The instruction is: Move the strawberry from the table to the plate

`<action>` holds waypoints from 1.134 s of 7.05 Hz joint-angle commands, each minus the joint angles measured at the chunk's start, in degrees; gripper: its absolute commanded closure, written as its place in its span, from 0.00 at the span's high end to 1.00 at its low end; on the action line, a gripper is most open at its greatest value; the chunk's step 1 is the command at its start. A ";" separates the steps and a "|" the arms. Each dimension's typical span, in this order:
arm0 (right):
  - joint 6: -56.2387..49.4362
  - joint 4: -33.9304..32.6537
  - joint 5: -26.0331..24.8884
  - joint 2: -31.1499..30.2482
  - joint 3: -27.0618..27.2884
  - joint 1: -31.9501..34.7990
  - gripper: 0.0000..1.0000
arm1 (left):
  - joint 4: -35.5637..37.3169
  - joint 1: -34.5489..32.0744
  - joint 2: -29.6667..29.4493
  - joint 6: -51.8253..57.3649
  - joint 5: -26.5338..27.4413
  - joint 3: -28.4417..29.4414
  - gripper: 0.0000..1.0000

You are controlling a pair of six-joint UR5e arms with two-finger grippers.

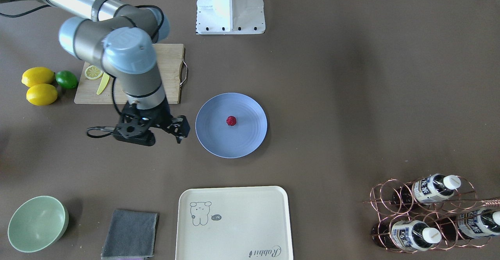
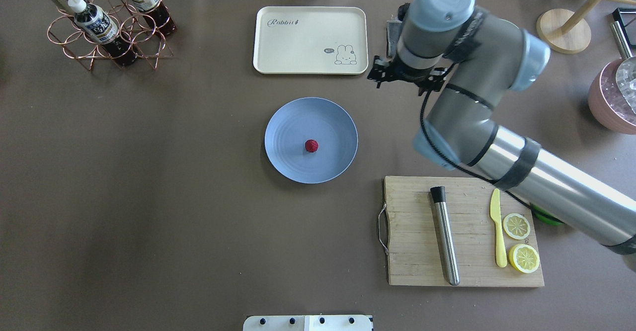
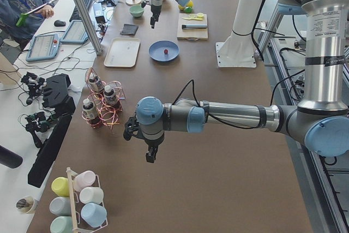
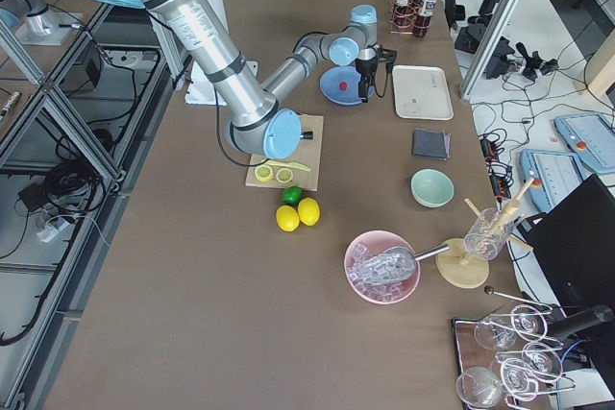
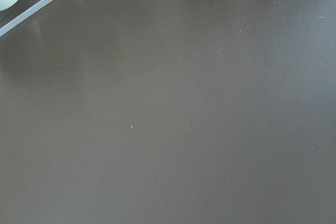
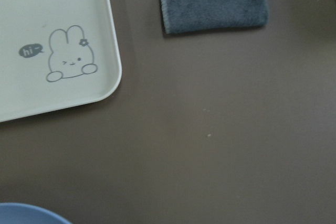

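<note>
The strawberry [image 1: 231, 121], small, dark red and bumpy, lies near the middle of the pale blue plate [image 1: 211, 135] on the brown table [image 1: 351, 96]; the overhead view also shows the strawberry [image 2: 311, 145] on the plate [image 2: 288, 122]. My right gripper [image 1: 177, 133] hangs above the table beside the plate, toward the cutting board, apart from both, and looks open with nothing in it. My left gripper [image 3: 150, 155] shows only in the left side view, far from the plate over bare table; I cannot tell whether it is open or closed.
A cream tray [image 1: 234, 248] and a grey cloth [image 1: 131, 232] lie past the plate, with a mint bowl [image 1: 37, 223] beyond the cloth. A cutting board [image 2: 412, 251] holds a metal rod, a yellow knife and lemon halves. Lemons and a lime [image 1: 66, 79] sit nearby. A copper bottle rack [image 1: 425, 213] stands at one corner.
</note>
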 commanded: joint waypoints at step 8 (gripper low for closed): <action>-73.08 -3.67 15.52 -37.45 5.51 41.26 1.00 | 0.08 0.00 0.05 0.03 -0.10 -0.30 1.00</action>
